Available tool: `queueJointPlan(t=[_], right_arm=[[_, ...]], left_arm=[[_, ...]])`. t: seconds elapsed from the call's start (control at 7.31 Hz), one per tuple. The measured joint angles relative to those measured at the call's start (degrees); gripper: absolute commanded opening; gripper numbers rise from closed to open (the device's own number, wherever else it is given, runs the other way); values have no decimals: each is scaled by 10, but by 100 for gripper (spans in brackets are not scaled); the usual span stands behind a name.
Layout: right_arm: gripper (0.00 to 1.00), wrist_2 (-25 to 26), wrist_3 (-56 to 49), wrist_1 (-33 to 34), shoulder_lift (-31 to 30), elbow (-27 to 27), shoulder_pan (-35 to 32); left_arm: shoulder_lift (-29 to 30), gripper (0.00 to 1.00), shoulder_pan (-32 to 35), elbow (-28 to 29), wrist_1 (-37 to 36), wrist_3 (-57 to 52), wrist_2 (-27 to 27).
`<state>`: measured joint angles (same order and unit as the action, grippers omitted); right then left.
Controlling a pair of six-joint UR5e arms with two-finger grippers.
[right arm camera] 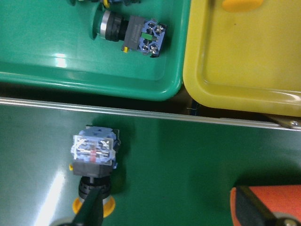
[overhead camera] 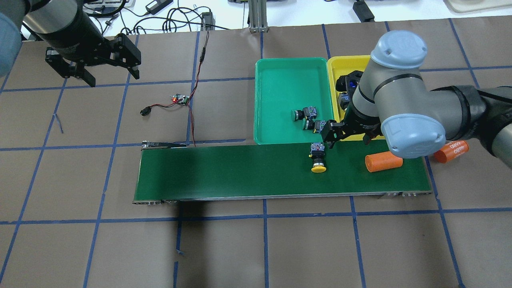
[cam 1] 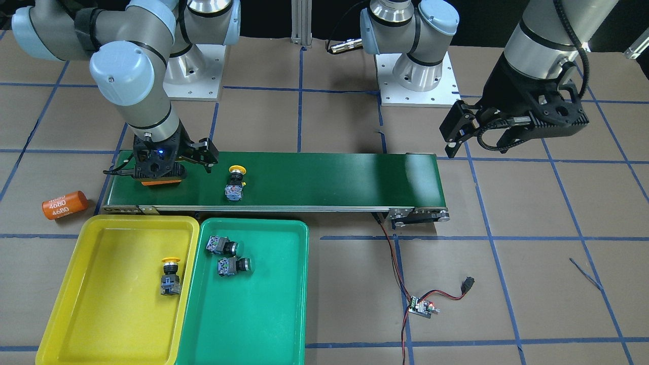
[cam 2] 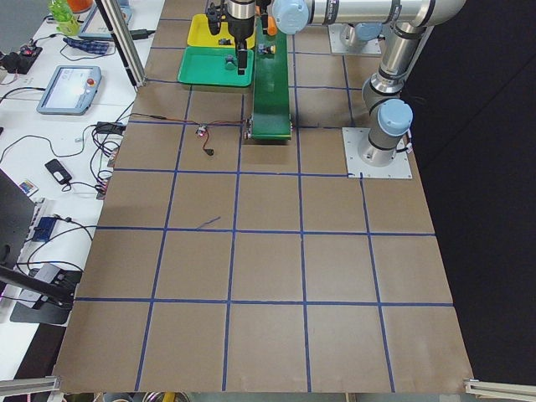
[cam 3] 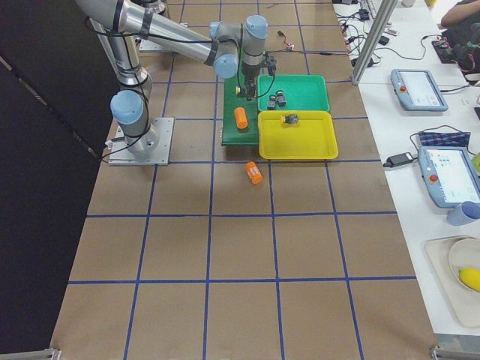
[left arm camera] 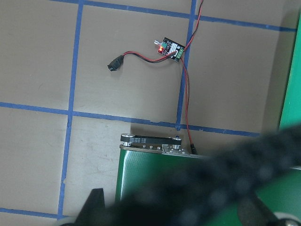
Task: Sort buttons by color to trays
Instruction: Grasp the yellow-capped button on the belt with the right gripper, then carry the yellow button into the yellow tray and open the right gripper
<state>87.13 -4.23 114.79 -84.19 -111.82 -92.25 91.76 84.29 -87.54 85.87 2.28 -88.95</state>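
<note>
A yellow-capped button (cam 1: 235, 182) (overhead camera: 318, 158) (right arm camera: 94, 160) lies on the conveyor belt (cam 1: 329, 177), cap toward the robot. My right gripper (overhead camera: 348, 138) hovers open just beside it, above the belt's edge by the trays, with nothing held. The yellow tray (cam 1: 101, 314) holds another yellow-capped button (cam 1: 171, 276), which lies on its side. Two green-capped buttons (cam 1: 221, 246) (cam 1: 234, 265) lie on their sides in the green tray (cam 1: 263, 324). Far off over the bare table, my left gripper (overhead camera: 110, 74) hangs open and empty.
An orange cylinder (overhead camera: 383, 162) lies on the belt under my right wrist. A second one marked "4680" (cam 1: 63, 204) rests on the table past the belt's end. A small circuit board (cam 1: 422, 306) with red-black wires lies near the belt's other end.
</note>
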Motion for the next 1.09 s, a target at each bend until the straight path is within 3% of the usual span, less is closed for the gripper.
queueJointPlan(t=[0.55, 0.68, 0.96, 1.09], right_arm=[[100, 3, 0, 44, 47, 4, -21], [92, 4, -2, 47, 51, -2, -21], [31, 4, -2, 49, 52, -17, -21], [13, 6, -2, 49, 52, -21, -21]], left_arm=[[0, 100, 0, 0, -1, 0, 1], [0, 100, 0, 0, -1, 0, 1], [0, 100, 0, 0, -2, 0, 1], [0, 100, 0, 0, -3, 0, 1]])
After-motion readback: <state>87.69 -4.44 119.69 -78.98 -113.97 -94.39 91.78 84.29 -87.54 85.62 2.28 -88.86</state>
